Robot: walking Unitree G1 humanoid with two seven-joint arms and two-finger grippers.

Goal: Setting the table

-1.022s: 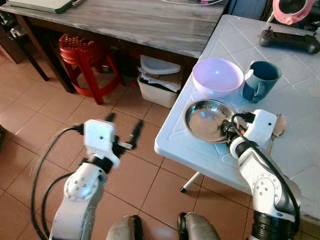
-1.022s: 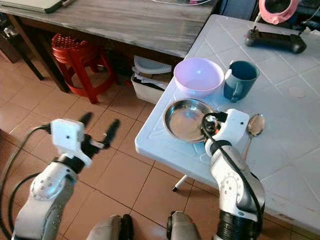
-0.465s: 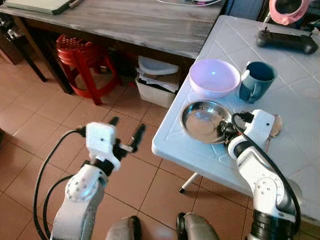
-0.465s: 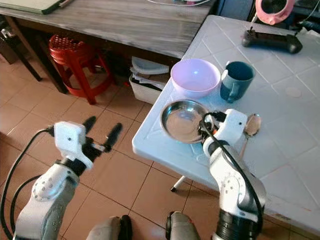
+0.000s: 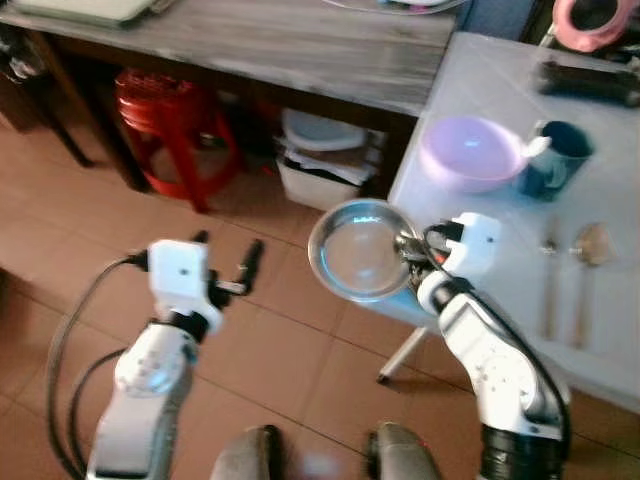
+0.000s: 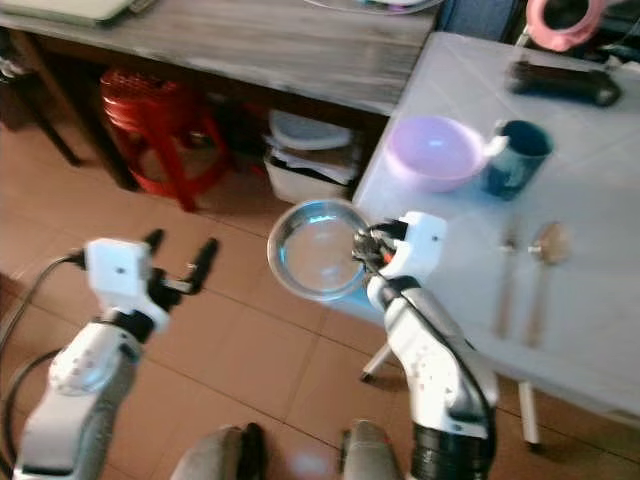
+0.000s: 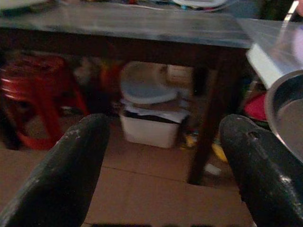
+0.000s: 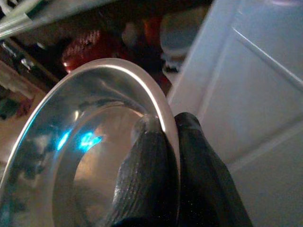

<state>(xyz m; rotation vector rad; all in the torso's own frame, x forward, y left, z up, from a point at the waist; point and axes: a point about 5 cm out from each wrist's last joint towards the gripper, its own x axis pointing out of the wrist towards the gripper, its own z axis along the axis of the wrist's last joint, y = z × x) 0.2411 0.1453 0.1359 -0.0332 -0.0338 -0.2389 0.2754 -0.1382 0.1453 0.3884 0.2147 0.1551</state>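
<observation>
- While its rim is pinched between the two black fingers [image 8: 147, 156] of the right gripper [image 5: 408, 250], the round shiny steel plate [image 5: 360, 250] hangs in the air just past the near edge of the white plastic table [image 5: 610, 300], over the brown tiled floor [image 5: 300, 340].
- In the right wrist view, one finger lies on the inner face of the plate and the other on the outside of the rim, so the gripper is closed on the plate.
- Beyond the right gripper, on the table, sits a pale lilac round bowl [image 5: 470, 152], and just beside that bowl stands a dark teal mug [image 5: 560, 170] with its handle toward the bowl.
- Out to the gripper's right, on the tabletop, a metal fork [image 5: 548, 290] and a spoon [image 5: 590, 250] lie side by side, well apart from the plate.
- At the table's far end lies a black game controller [image 5: 590, 80], with a pink round object [image 5: 595, 20] behind it; both are blurred.
- The left gripper [image 5: 225, 262] hovers over the floor with its fingers [image 7: 71, 175] spread wide and nothing between them.
- Ahead of the left gripper stand a red plastic stool [image 5: 165, 110] and a white storage box [image 7: 149, 125] with a lid resting on it, both under a grey wooden table [image 5: 280, 45].
</observation>
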